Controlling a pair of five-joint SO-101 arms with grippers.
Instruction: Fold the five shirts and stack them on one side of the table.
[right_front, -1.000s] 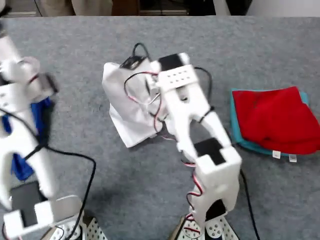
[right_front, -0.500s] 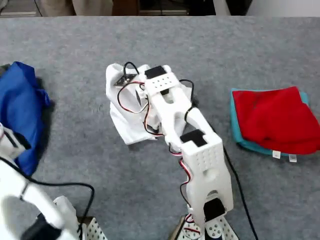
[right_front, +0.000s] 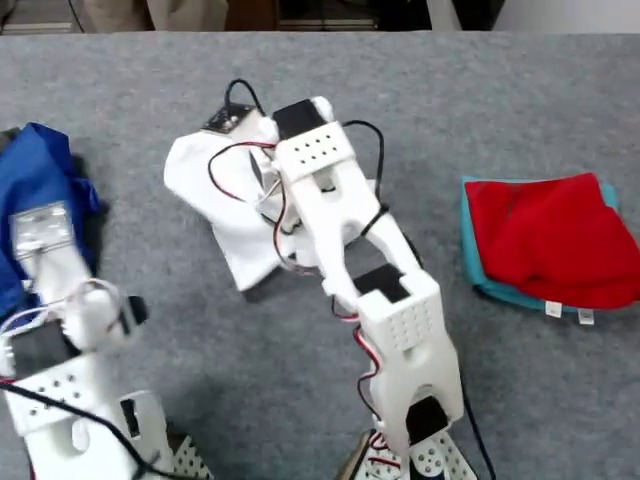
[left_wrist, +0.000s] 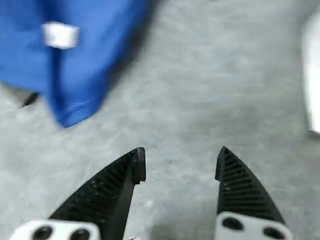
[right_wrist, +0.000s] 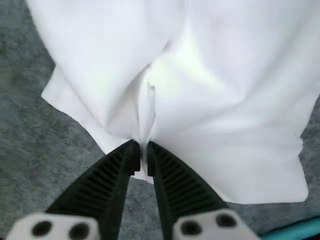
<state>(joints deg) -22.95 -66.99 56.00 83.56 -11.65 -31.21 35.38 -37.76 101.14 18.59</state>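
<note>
A: State of the right jaws?
B: Pinched nearly shut on a raised ridge of the white crumpled cloth shirt (right_front: 240, 240), mid-desk. Thin bite, close to one edge of the cloth.
A: Left jaws?
B: Part open, holding nothing, above the bare grey felt-covered desk (left_wrist: 200, 100), near the loose blue cloth shirt (left_wrist: 60, 65) at far left.
A: Stack?
B: Folded red cloth shirt (right_front: 550, 240) on top of a folded teal cloth shirt (right_front: 470, 240), far right side. Well apart from the white one.
A: Stage?
B: Probably early on the white one; not flat, not folded yet. Blue one not begun.
A: Risks?
B: Likely slip out of so thin a pinch on any lift or drag. Could also bunch the cloth rather than spread it, with no second hold from the left jaws. Possible snag on the loose red and black wires (right_front: 235, 160) of the right arm (right_front: 400, 320), draped over the shirt. Might catch and drag the blue shirt on a careless swing of the left arm (right_front: 60, 340).
</note>
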